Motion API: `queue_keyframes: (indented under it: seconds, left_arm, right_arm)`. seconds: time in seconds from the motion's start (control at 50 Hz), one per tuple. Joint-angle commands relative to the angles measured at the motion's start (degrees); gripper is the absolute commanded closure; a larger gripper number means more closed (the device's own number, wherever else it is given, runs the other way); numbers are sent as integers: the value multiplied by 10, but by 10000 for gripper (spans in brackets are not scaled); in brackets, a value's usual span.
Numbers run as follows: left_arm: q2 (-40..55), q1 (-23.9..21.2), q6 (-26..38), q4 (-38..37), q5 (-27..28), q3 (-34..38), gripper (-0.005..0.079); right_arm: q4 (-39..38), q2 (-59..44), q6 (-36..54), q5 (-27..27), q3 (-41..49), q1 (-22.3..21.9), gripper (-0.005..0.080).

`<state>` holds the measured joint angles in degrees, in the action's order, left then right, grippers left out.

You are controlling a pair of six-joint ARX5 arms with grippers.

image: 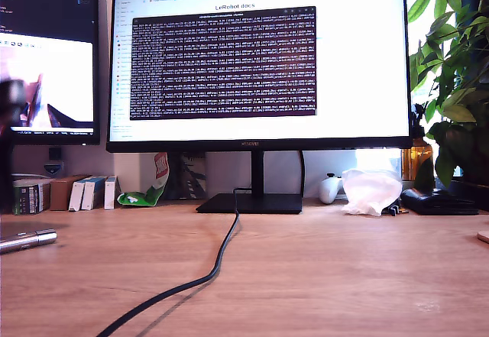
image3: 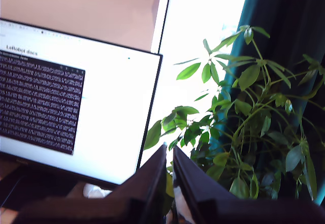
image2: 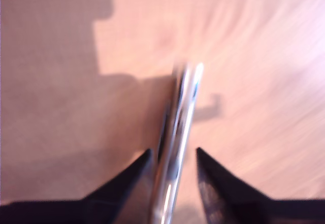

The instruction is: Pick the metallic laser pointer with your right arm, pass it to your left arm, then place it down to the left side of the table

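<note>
The shiny silver metal laser pointer (image: 27, 239) lies flat on the wide light-brown wooden table (image: 328, 276), hard against the exterior view's left edge, so the set-down looks as good as made. In the first wrist view the pointer (image2: 177, 142) runs between the two pointed black fingers of the first gripper (image2: 172, 155), and there is daylight on both sides of it: the jaws stand apart and clamp nothing. Judging from that, the pick and the pass are behind, and what is left is for that gripper to clear off. The second gripper (image3: 170, 153) points up and away at the big black-framed monitor (image3: 76, 107) and the green leafy plant (image3: 238, 122), its fingers all but together, with nothing seen between them. Now the caveats: the first wrist view is badly smeared, so whether a finger brushes the pointer cannot be told. The exterior view cuts the pointer's far end off, and shows only a dark blurred shape (image: 11, 123) at its left edge. A black cable (image: 206, 272) snakes across the table's middle, well apart from the pointer.
</note>
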<state>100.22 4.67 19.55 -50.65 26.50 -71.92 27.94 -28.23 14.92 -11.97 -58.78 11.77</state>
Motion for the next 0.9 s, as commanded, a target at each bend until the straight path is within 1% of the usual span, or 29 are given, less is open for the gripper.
queue_keyframes:
  seconds: [0.0,0.08,0.16,0.26,0.28,0.32,0.34,0.36,0.42,0.44,0.46,0.5,0.52,0.56,0.62,0.68,0.78,0.88]
  left_arm:
    - [3,2,0,-28,17,-16,678]
    - [2,2,6,-52,22,-35,771]
    - [-2,2,3,-51,23,-47,764]
    - [-2,2,-13,-54,49,-70,764]
    - [-2,2,-45,-53,56,-75,764]
    - [-2,2,-45,-47,74,-83,764]
    - [-2,2,-74,-42,83,-88,764]
    - [-2,2,-77,-37,91,-93,764]
    - [-2,2,-77,-16,90,-109,764]
    - [-2,2,-102,-14,87,-115,764]
    - [-2,2,-110,-14,82,-121,764]
    - [-2,2,-115,-14,59,-130,764]
    - [-2,2,-117,-14,37,-133,764]
    - [-9,1,-117,-12,-16,-135,764]
    - [-20,-7,-120,-4,-111,-134,764]
    - [-38,-17,-140,5,-172,-134,764]
    - [-68,-19,-157,29,-224,-131,764]
    - [-104,-28,-167,51,-263,-122,764]
  right_arm:
    - [-1,1,-1,1,4,2,717]
    - [0,0,-2,1,4,2,717]
    - [0,0,-2,1,4,2,717]
    - [-5,0,-4,1,4,2,717]
    - [-7,0,-8,1,4,2,717]
    - [-11,0,-21,3,4,2,717]
    - [-12,0,-28,5,4,2,717]
    - [-12,0,-31,7,4,2,717]
    - [-12,0,-49,10,4,2,717]
    - [-11,0,-65,10,4,2,717]
    - [-9,0,-70,10,4,2,717]
    - [-5,0,-104,7,4,2,717]
    - [-3,0,-115,1,4,2,717]
    - [2,-2,-126,-17,4,1,717]
    - [8,-7,-126,-53,4,1,717]
    - [18,-9,-123,-81,4,1,717]
    - [28,-9,-118,-101,9,1,717]
    - [28,-8,-118,-124,23,1,716]
